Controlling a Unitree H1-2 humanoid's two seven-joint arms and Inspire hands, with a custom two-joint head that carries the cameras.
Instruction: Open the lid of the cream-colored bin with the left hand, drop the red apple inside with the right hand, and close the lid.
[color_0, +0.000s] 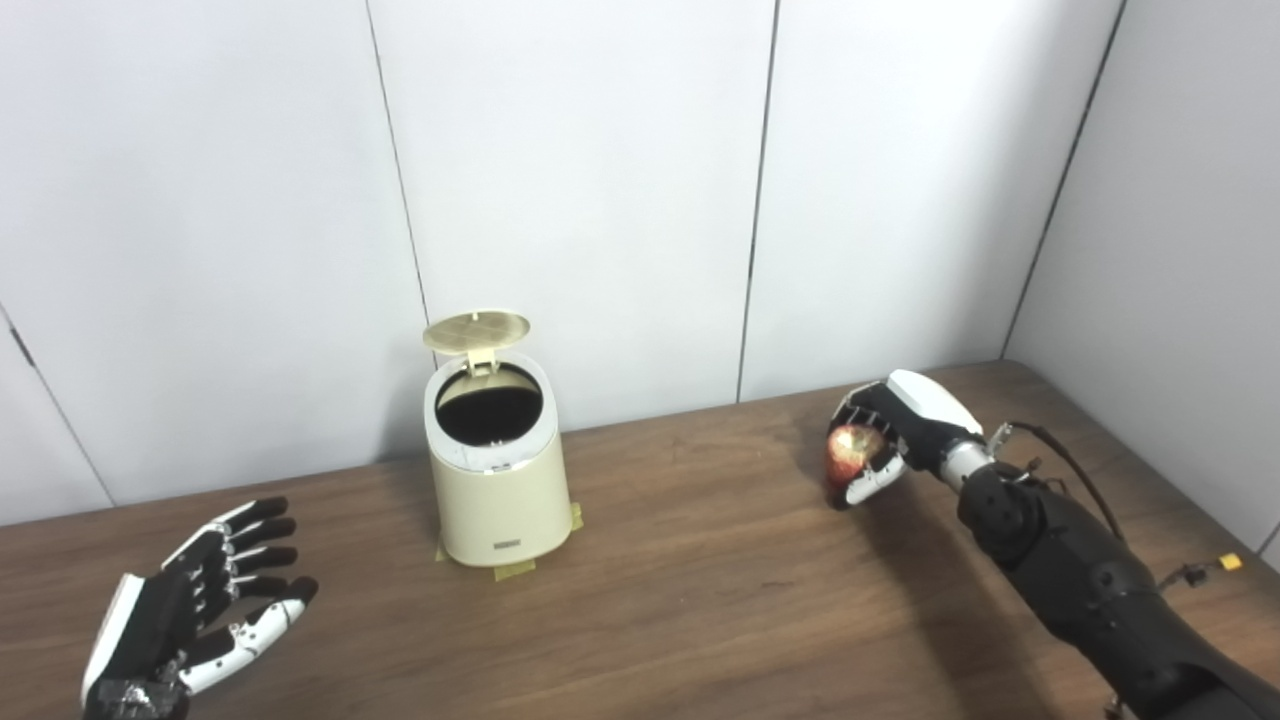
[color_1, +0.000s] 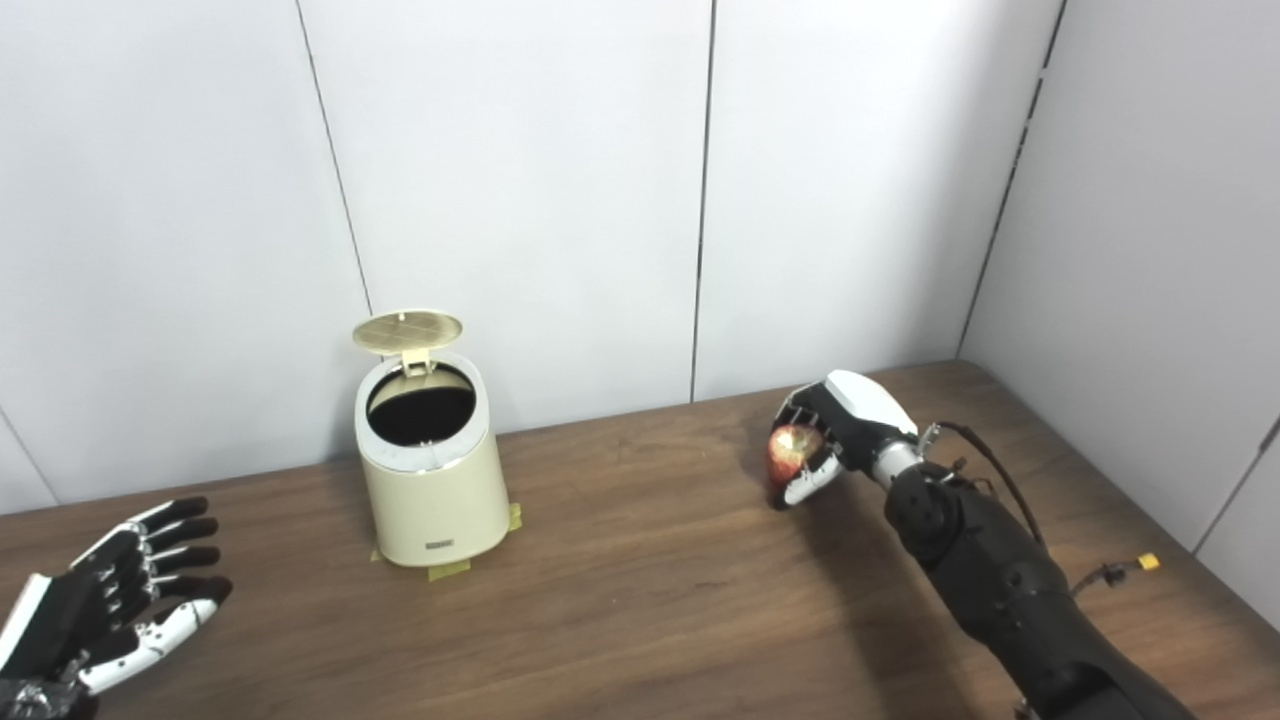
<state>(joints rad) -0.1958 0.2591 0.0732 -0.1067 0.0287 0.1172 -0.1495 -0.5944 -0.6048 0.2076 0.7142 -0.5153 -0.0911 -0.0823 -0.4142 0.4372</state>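
The left hand (color_0: 195, 610) was held low at the near left of the table (color_0: 700, 600), fingers spread and empty, well apart from the bin (color_0: 495, 470), whose lid (color_0: 476, 332) was stood upright on its hinge. The apple (color_0: 852, 450) was gripped in the right hand (color_0: 885, 440), well to the right of the bin's mouth. It was judged that the apple could be knocked against the rim or dropped short if released early, and the unsupported lid could be tipped shut by a nudge.
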